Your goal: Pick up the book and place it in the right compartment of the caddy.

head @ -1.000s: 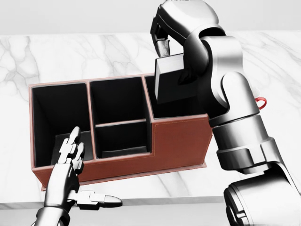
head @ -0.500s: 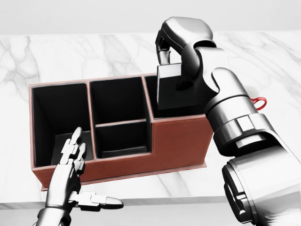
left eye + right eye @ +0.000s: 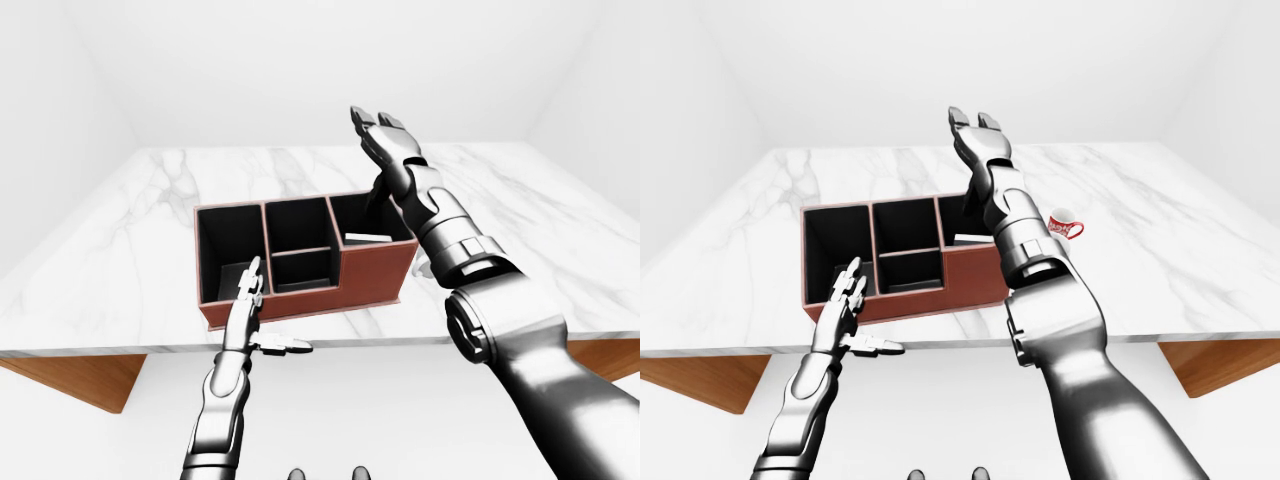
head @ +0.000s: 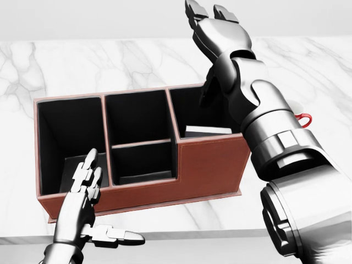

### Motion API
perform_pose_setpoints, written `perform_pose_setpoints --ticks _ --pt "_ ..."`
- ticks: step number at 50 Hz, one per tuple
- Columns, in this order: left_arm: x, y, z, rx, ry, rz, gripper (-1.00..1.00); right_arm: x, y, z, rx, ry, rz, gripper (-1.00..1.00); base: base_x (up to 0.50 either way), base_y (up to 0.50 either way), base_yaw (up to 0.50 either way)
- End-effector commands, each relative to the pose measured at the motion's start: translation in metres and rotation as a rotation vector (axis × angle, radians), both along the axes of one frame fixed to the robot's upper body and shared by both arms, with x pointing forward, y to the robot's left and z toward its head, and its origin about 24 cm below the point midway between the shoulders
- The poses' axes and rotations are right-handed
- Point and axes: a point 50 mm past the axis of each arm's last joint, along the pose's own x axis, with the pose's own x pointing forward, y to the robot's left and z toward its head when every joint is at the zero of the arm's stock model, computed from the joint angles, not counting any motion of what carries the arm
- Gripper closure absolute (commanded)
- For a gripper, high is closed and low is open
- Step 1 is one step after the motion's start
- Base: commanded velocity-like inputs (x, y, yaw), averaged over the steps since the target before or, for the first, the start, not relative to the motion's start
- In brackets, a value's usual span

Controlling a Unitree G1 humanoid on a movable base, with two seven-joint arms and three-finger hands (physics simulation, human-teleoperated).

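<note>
Fingers of the right hand [image 4: 212, 25] are spread wide and hold nothing, the hand raised above the right compartment of the reddish-brown leather caddy [image 4: 209, 162]. Below that hand the dark rectangular book [image 4: 208, 131] lies inside the right compartment, its pale page edge showing over the wall. The left hand [image 4: 82, 190] is open too, fingers straight and thumb out, empty, just in front of the caddy's left part at the front edge of the white marble bench [image 4: 66, 66]. Beyond the right arm stands a red-and-white mug [image 3: 1065, 226].

The right robot hand [image 4: 212, 25] is raised with fingers spread, while the left robot hand [image 4: 82, 192] hovers low, open.
</note>
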Motion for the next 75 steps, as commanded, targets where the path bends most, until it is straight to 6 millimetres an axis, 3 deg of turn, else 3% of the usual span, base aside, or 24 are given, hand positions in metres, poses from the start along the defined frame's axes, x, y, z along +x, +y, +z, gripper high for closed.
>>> perform_pose_setpoints --ticks 1,19,32,41,48,49,56,59,69,72,75 --pt "0.0 0.0 0.0 0.003 -0.003 -0.001 -1.0 0.0 0.0 0.002 0.021 -0.003 0.005 -1.0 0.0 0.0 0.0" --pt "0.001 0.0 0.0 0.004 -0.002 0.006 -1.0 -0.005 -0.012 0.001 0.099 -0.047 -0.003 -1.0 0.0 0.0 0.0" --pt "0.0 0.0 0.001 0.006 -0.001 0.013 -1.0 -0.035 -0.012 0.005 0.17 -0.118 0.055 -1.0 0.0 0.0 0.0" --pt "0.0 0.001 0.002 0.006 -0.002 0.017 -1.0 -0.057 -0.027 0.004 0.214 -0.186 0.062 -1.0 0.0 0.0 0.0" --pt "0.0 0.001 0.001 0.003 -0.002 0.02 -1.0 -0.085 -0.039 0.009 0.333 -0.264 0.118 -1.0 0.0 0.0 0.0" --pt "0.0 0.001 0.001 0.003 -0.003 0.021 -1.0 -0.098 -0.043 0.013 0.358 -0.319 0.127 -1.0 0.0 0.0 0.0" --pt "-0.001 0.002 0.002 0.001 -0.005 0.024 -1.0 -0.141 -0.048 0.008 0.438 -0.383 0.194 -1.0 0.0 0.0 0.0" --pt "0.0 0.002 0.002 -0.001 -0.007 0.028 -1.0 -0.16 -0.054 0.0 0.52 -0.395 0.213 -1.0 0.0 0.0 0.0" --pt "0.0 0.004 0.005 -0.011 -0.017 0.041 -1.0 -0.196 -0.074 -0.027 0.844 -0.372 0.238 -1.0 0.0 0.0 0.0" --pt "0.0 0.004 0.005 -0.011 -0.018 0.045 -1.0 -0.2 -0.08 -0.047 0.911 -0.317 0.183 -1.0 0.0 0.0 0.0" --pt "0.0 0.005 0.006 -0.015 -0.02 0.05 -1.0 -0.2 -0.081 -0.08 0.956 -0.201 0.095 -1.0 0.0 0.0 0.0"
